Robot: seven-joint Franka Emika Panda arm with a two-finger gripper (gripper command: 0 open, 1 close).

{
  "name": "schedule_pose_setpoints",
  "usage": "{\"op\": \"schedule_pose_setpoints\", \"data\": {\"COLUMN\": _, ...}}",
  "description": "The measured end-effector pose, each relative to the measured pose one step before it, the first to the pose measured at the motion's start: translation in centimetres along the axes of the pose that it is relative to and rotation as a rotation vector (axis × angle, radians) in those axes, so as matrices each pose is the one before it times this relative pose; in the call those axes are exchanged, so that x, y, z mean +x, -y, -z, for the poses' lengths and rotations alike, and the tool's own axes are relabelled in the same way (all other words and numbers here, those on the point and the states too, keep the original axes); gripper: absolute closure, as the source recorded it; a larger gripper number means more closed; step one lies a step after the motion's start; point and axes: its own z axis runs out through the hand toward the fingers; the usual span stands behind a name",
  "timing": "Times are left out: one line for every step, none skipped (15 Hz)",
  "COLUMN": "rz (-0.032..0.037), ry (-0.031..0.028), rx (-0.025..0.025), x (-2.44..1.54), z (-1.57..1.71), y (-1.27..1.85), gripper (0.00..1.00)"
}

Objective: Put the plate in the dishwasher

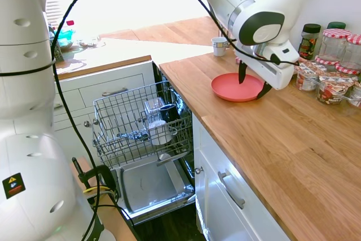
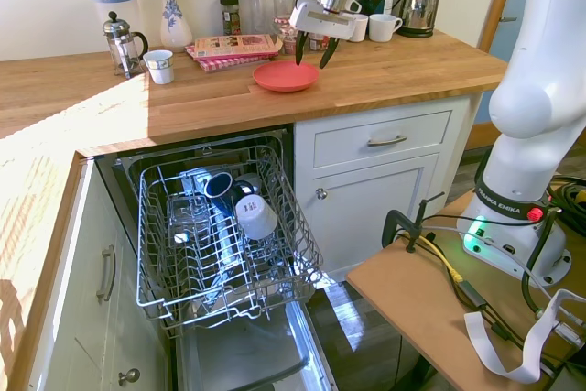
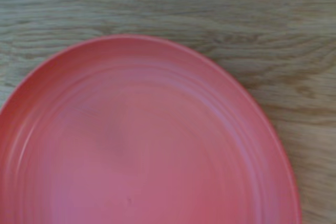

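Pulled out over the dishwasher's (image 2: 197, 226) lowered steel door (image 2: 247, 354), the grey wire rack (image 2: 275, 254) holds a white cup (image 2: 255, 216), a dark mug (image 2: 218, 184) and a glass (image 2: 188, 217). Up on the wooden counter (image 2: 385, 75), the coral plate (image 2: 286, 75) lies flat and empty. Just above its far edge hangs the gripper (image 2: 312, 51), fingers spread apart and holding nothing.

One plate (image 2: 286, 75), one French press (image 2: 123, 41), one kettle (image 2: 419, 5), one vase (image 2: 173, 16) and two white mugs (image 2: 383, 27) are counted on the desk (image 2: 394, 70).
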Motion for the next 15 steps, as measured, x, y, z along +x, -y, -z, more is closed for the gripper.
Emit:
{"op": "schedule_pose_setpoints", "data": {"rz": 0.00066, "ry": 0.01311, "rx": 0.00985, "x": 0.341, "z": -0.582, "y": 0.257, "gripper": 1.00}}
{"op": "schedule_pose_setpoints", "data": {"rz": -0.00026, "ry": 0.00900, "rx": 0.00112, "x": 0.356, "z": -0.658, "y": 0.217, "gripper": 1.00}}
{"op": "schedule_pose_setpoints", "data": {"rz": -0.00368, "ry": 0.00680, "rx": -0.00479, "x": 0.307, "z": -0.748, "y": 0.128, "gripper": 1.00}}
{"op": "schedule_pose_setpoints", "data": {"rz": -0.00248, "ry": 0.00179, "rx": 0.00643, "x": 0.229, "z": -0.091, "y": 0.357, "gripper": 1.00}}
{"op": "schedule_pose_setpoints", "data": {"rz": -0.00156, "ry": 0.00243, "rx": 0.00085, "x": 0.171, "z": -0.171, "y": 0.165, "gripper": 1.00}}
{"op": "schedule_pose_setpoints", "data": {"rz": -0.00269, "ry": 0.00158, "rx": 0.00384, "x": 0.134, "z": 0.012, "y": 0.143, "gripper": 1.00}}
{"op": "schedule_pose_setpoints", "data": {"rz": -0.00397, "ry": 0.00315, "rx": 0.00368, "x": 0.139, "z": -0.039, "y": 0.119, "gripper": 1.00}}
{"op": "schedule_pose_setpoints", "data": {"rz": -0.00257, "ry": 0.00142, "rx": 0.00140, "x": 0.116, "z": -0.113, "y": 0.046, "gripper": 1.00}}
{"op": "schedule_pose_setpoints", "data": {"rz": -0.00142, "ry": 0.00114, "rx": 0.00084, "x": 0.109, "z": -0.121, "y": 0.077, "gripper": 1.00}}
{"op": "schedule_pose_setpoints", "data": {"rz": -0.00042, "ry": 0.00063, "rx": 0.00028, "x": 0.080, "z": -0.077, "y": 0.069, "gripper": 1.00}}
{"op": "schedule_pose_setpoints", "data": {"rz": -0.00027, "ry": 0.00167, "rx": -0.00012, "x": 0.077, "z": -0.078, "y": 0.086, "gripper": 1.00}}
{"op": "schedule_pose_setpoints", "data": {"rz": -0.00133, "ry": 0.00352, "rx": -0.00019, "x": 0.090, "z": -0.078, "y": 0.080, "gripper": 1.00}}
{"op": "schedule_pose_setpoints", "data": {"rz": -0.00229, "ry": 0.00196, "rx": 0.00075, "x": 0.075, "z": -0.075, "y": 0.010, "gripper": 1.00}}
{"op": "schedule_pose_setpoints", "data": {"rz": -0.00159, "ry": 0.00126, "rx": 0.00085, "x": 0.093, "z": -0.062, "y": -0.036, "gripper": 1.00}}
{"op": "schedule_pose_setpoints", "data": {"rz": -0.00202, "ry": 0.00161, "rx": 0.00077, "x": 0.113, "z": -0.025, "y": -0.091, "gripper": 1.00}}
